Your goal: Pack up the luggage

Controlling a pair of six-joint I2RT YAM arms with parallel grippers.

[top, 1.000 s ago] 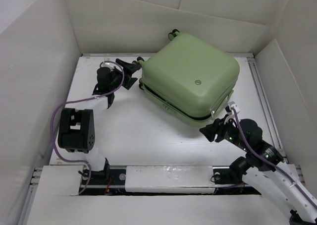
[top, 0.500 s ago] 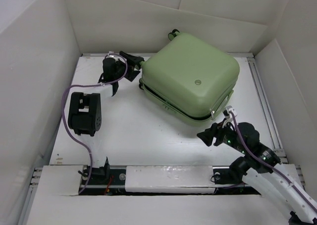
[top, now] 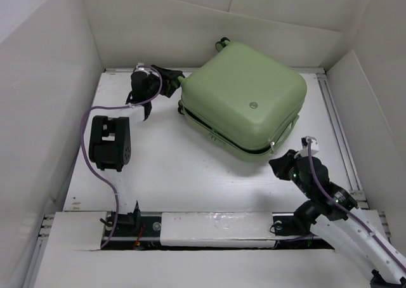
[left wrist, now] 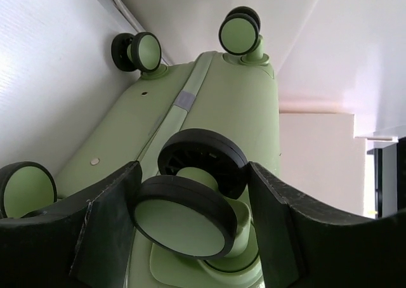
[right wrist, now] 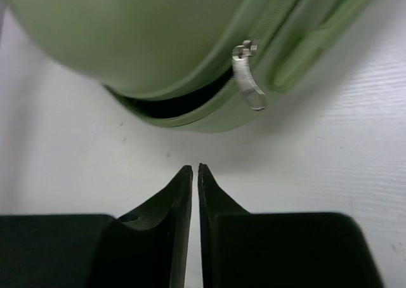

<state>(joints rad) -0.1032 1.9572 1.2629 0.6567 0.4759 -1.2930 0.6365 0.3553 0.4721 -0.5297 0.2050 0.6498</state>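
1. The left gripper (left wrist: 193, 167) is seen with its fingers (left wrist: 108, 231) set either side of a twin caster wheel (left wrist: 184, 228) of the luggage (top: 244, 104). The pads lie close against the wheel's black rims. The wheel is most likely squeezed, not only flanked.
2. The right gripper (right wrist: 195, 170) is seen with its fingertips pressed almost together, only a thin slit being left between them. Nothing is held in it.
3. The right fingertips are pointed at the near corner of the case, with a strip of bare table (top: 190, 167) left between.
4. Just beyond them a silver zipper pull (right wrist: 248, 78) is seen hanging over the seam, beside a dark gap (right wrist: 177, 104) where the two shells are parted.
5. Two more wheels (left wrist: 139, 51) are seen past the left gripper, at the far end of the case's bottom.
6. The sage-green case is laid flat on the far half of the table, turned at an angle. Its round badge (top: 253, 104) is faced upward.
7. The table is enclosed by white walls (top: 158, 21).
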